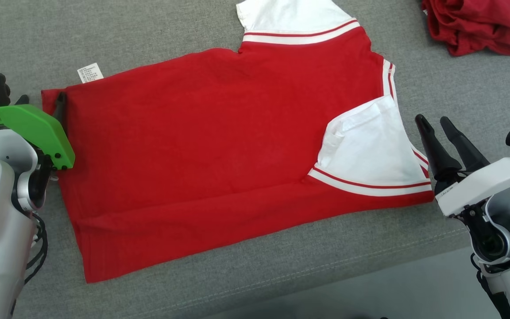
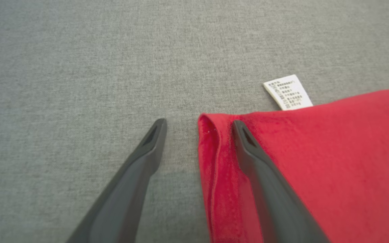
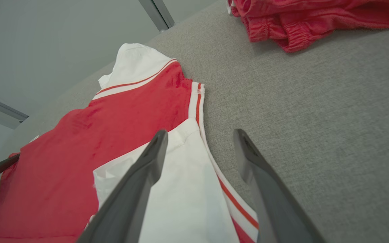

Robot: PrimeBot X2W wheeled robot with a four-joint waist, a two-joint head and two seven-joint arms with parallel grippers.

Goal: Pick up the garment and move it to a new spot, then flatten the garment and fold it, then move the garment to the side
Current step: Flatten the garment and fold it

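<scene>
Checking in from the remote station: the red short-sleeved shirt with white sleeves and red-and-white striped trim lies spread out on the grey woven fabric surface, pretty much in the middle of my head view. One white sleeve sticks out at the far edge. The other white sleeve is folded in onto the red body at the right end. A small white printed care label pokes out from the shirt's far edge near its left corner. The near edge has a long soft crease running along it. My left gripper is spread wide and pinching nothing. It straddles that left corner: in its wrist view one dark finger is over the red cloth and the other is over bare grey fabric. I honestly can't tell if the finger is touching the cloth. The bright green plastic cover on that wrist hides a lot of it from the head camera. My right gripper is spread wide too, with nothing in it, just beside the shirt's right end. In its wrist view one finger is over the folded-in sleeve and the other over grey fabric. A crumpled dark red piece of clothing sits well apart in the far right corner.
</scene>
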